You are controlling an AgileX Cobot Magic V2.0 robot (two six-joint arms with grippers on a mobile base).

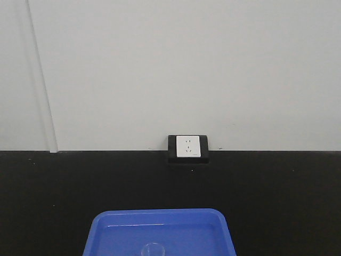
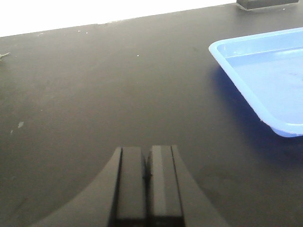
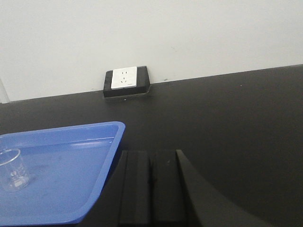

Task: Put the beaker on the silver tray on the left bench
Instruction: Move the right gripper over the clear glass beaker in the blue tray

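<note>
Beaker [image 3: 12, 169], in blue tray [image 3: 66, 176], shows whole only from right wrist.

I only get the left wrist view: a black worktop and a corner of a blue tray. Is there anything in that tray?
Observer: Yes. A small clear beaker stands upright on the floor of the blue tray.
Operator: Is the other arm's tool holding it?
Observer: No. The right tool is shut on nothing, beside the tray and apart from the beaker.
Operator: What is behind the tray?
Observer: A white socket in a black frame, at the foot of the white wall.
</note>
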